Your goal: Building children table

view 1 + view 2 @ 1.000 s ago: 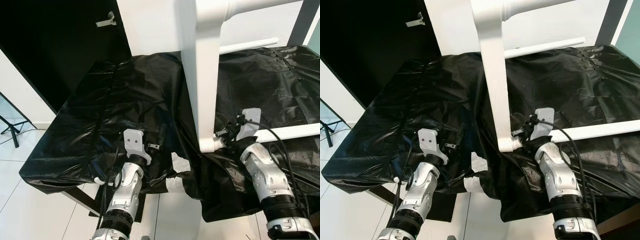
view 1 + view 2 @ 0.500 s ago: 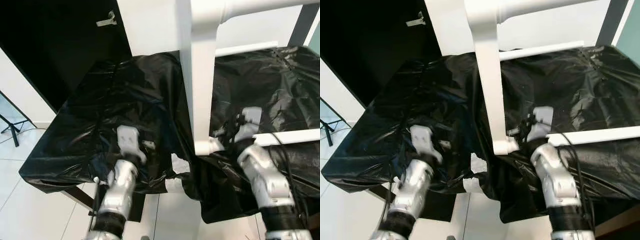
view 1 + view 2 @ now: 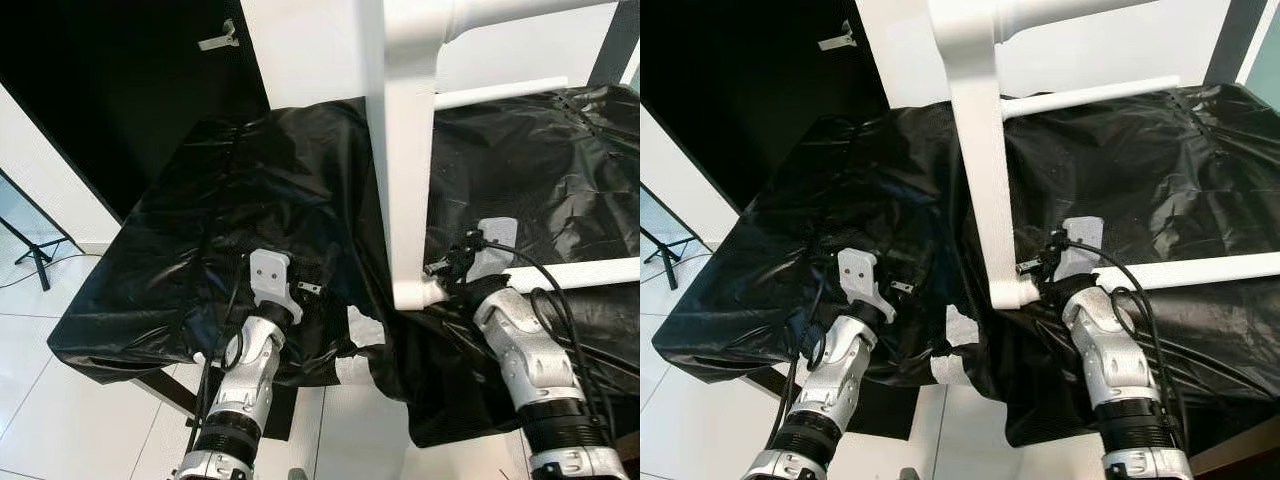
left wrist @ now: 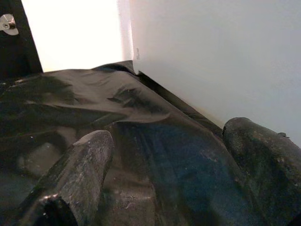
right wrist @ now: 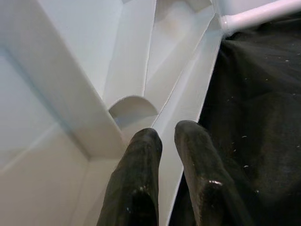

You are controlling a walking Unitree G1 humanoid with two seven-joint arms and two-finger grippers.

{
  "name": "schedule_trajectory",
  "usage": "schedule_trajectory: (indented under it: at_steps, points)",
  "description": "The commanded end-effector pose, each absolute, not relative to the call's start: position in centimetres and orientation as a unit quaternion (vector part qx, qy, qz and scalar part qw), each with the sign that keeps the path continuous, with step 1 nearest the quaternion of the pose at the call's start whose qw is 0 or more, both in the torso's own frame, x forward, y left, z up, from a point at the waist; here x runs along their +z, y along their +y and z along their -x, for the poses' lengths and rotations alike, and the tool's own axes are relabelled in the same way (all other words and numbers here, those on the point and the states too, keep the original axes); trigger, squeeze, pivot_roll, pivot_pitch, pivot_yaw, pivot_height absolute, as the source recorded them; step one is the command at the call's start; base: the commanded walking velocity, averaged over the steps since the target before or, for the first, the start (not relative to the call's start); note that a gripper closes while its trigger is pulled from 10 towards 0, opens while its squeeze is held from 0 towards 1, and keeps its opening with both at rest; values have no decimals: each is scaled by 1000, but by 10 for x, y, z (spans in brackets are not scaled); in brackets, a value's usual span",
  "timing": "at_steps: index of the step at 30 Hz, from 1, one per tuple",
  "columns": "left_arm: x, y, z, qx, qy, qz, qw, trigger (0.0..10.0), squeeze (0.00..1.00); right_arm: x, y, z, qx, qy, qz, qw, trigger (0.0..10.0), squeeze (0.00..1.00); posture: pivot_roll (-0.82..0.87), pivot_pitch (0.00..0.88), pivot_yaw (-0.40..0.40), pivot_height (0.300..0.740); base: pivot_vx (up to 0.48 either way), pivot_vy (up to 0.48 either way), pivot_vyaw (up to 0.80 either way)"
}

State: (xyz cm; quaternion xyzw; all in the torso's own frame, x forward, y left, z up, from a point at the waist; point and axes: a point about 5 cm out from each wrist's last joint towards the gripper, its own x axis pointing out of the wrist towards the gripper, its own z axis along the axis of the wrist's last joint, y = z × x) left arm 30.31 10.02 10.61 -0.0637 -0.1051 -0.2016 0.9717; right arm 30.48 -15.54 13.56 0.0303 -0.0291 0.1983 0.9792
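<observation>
Plastic sheeting (image 3: 250, 190), black and crinkled, drapes the whole surface in front of me, and I take the white table frame (image 3: 405, 150) as my landmark. Its tabletop stands on its side on the sheeting, its near corner resting near the front edge of the surface, and a round white leg (image 3: 500, 92) runs from the tabletop off to the robot's right, with another round leg joining the tabletop higher up. A round white leg sticks out over the sheeting to the right of the tabletop's near corner. My right gripper (image 5: 169, 141) sits just beside the near corner of the tabletop on its right; through the wrist camera I see its two black fingers (image 5: 141, 160) nearly pressed together, with the white rim of the table pinched between them, their tips right up against the inner white corner of the frame. My left gripper (image 4: 164, 141) is held above the sheeting, well to the left of the tabletop; its fingers (image 4: 89, 155) are spread wide with only bare black plastic between them. Left of the frame, behind the surface, a black door (image 3: 120, 80) with a small metal handle (image 3: 219, 40) stands against the white wall, and a tripod foot (image 3: 35, 265) shows on the tiled floor (image 3: 40, 400) farther left.
</observation>
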Motion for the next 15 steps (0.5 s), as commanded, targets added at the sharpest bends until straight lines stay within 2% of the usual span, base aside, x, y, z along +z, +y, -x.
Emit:
schedule_trajectory:
  at_steps: [1, 6, 9, 11, 13, 15]
  points:
    - [102, 106, -302, -193, -102, 61, 974, 10000, 0, 124, -140, -301, 238, 1, -40, 970, 10000, 0, 112, 0, 115, 740, 0, 0, 0]
    - [101, 115, -300, -179, -102, 59, 977, 10000, 0, 118, -132, -300, 270, 12, -59, 961, 10000, 0, 135, 0, 107, 740, 0, 0, 0]
    - [92, 124, -285, -241, -78, 82, 964, 10000, 0, 116, -127, -304, 270, 12, -65, 961, 10000, 0, 153, 0, 96, 740, 0, 0, 0]
    - [95, 130, -265, -301, -83, 100, 945, 10000, 0, 116, -131, -313, 251, 10, -64, 966, 10000, 0, 174, 0, 82, 740, 0, 0, 0]
    - [99, 129, -257, -328, -86, 107, 935, 10000, 0, 114, -130, -316, 248, 13, -60, 967, 10000, 0, 185, 0, 74, 740, 0, 0, 0]
    - [114, 117, -250, -368, -100, 128, 916, 10000, 0, 111, -119, -319, 261, 21, -65, 963, 10000, 0, 203, 0, 64, 740, 0, 0, 0]
